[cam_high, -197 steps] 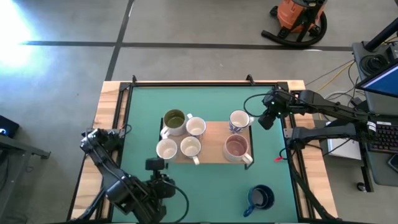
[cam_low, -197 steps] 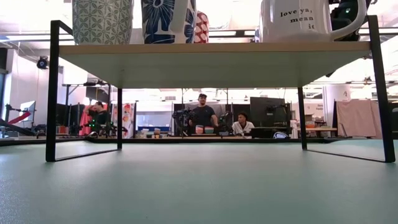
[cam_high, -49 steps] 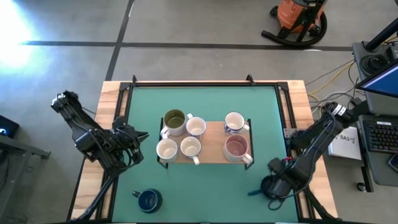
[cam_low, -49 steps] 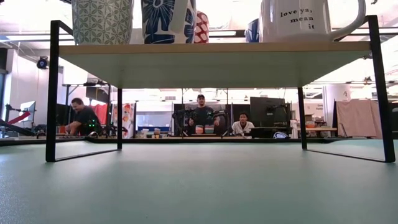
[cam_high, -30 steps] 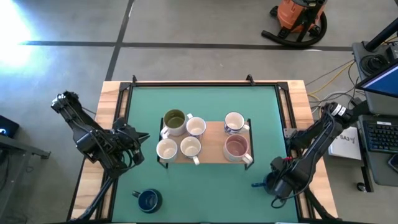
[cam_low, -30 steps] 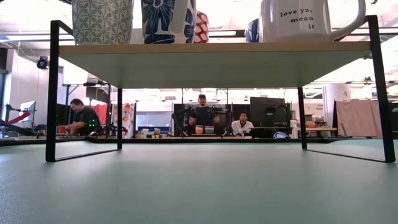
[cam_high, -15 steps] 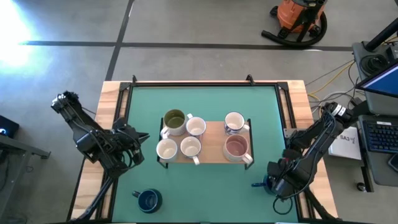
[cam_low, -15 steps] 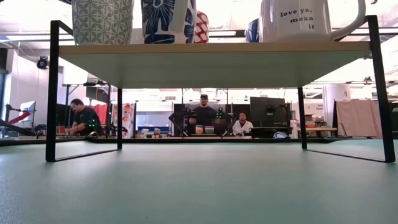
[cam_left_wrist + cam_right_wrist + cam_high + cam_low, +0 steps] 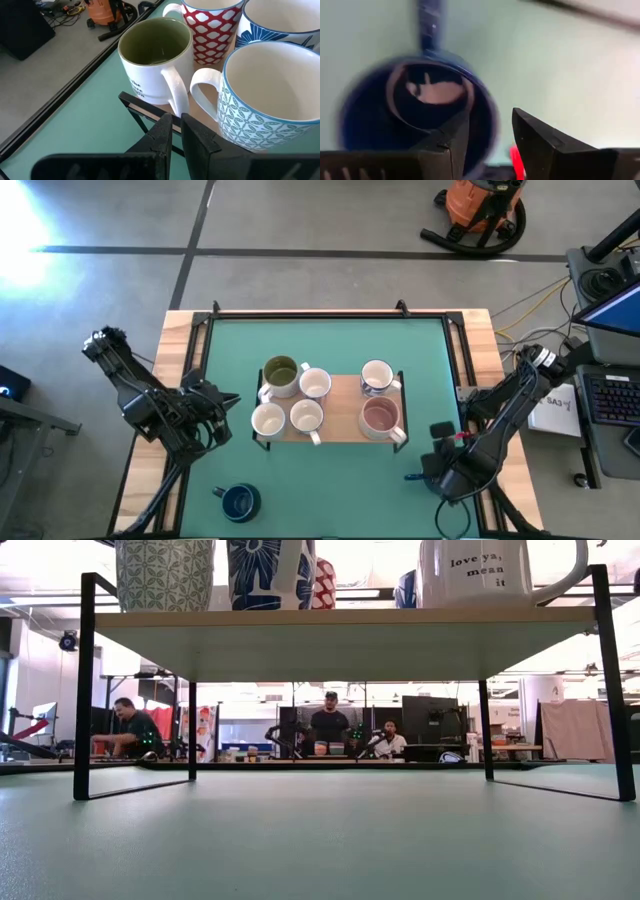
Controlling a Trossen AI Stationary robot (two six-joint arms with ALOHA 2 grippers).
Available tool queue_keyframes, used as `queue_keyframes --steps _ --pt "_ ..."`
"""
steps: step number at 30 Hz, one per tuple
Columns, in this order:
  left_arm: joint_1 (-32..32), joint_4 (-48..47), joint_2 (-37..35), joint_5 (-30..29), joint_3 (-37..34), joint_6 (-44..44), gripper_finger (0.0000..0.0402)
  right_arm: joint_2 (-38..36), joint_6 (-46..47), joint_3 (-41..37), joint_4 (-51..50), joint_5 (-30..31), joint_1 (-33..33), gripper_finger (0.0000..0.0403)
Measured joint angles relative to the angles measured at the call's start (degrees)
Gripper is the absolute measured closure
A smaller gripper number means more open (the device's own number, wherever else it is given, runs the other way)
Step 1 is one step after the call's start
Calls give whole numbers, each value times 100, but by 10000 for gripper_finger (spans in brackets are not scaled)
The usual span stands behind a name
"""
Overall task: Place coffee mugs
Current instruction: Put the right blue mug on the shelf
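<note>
1. Since half a second ago the right pincer (image 9: 437, 477) has drawn slightly back from the surface's (image 9: 330, 350) near right corner; the left arm and the mugs have not shifted.
2. High view: the right pincer covers a navy mug whose handle (image 9: 412, 477) pokes out toward the left arm. Six mugs stand on the wooden shelf (image 9: 345, 393) farther in from that pincer, the pink-lined mug (image 9: 380, 416) closest. The left pincer (image 9: 226, 404) waits beside the shelf's end; a second navy mug (image 9: 238, 501) sits nearer the front edge than it.
3. Low view: mugs stand on the shelf (image 9: 340, 626); people (image 9: 330, 726) sit far behind.
4. Left wrist view: the left pincer (image 9: 175, 131), nearly shut and empty, points at the olive-lined mug (image 9: 155, 57) and the teal-patterned mug (image 9: 267, 97).
5. Right wrist view: the right pincer (image 9: 487, 131) is partly open, one finger inside the navy mug (image 9: 417, 115), the other outside its rim, not gripping.
</note>
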Motion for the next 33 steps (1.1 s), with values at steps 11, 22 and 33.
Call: queue_keyframes --steps 11,22,33 --pt "1 -4 -2 0 0 2 379 0 -1460 -7 582 605 1 276" --pt "0 -7 -2 0 0 2 379 2 -1601 -194 675 69 5 297" --pt "0 -9 -2 0 0 4 379 4 -1855 -493 850 56 -45 331"
